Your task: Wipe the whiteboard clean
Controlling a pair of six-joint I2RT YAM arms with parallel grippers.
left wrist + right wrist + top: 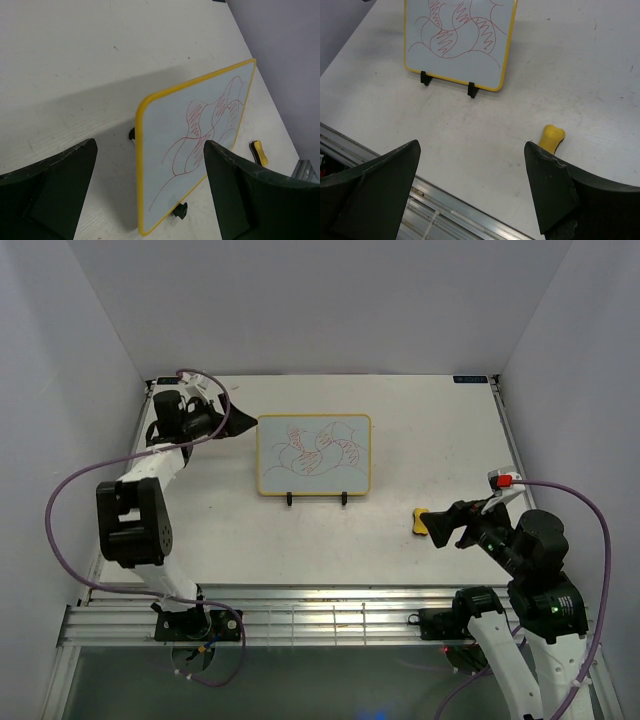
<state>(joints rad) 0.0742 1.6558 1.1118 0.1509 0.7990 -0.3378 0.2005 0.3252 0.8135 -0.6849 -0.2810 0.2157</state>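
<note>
Tabletop (430,430) with red-scribbled whiteboard (314,454), seemingly upright

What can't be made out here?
All views: the whiteboard hides the easel stand except two feet.
Right wrist: the upper edge cuts off the whiteboard's top; a finger of the right gripper covers the near end of the eraser.
Top: gripper-eraser contact too small to tell.

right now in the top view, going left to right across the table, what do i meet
left pincer, open → whiteboard with red scribbles → yellow eraser → right pincer, open, just right of the eraser
</note>
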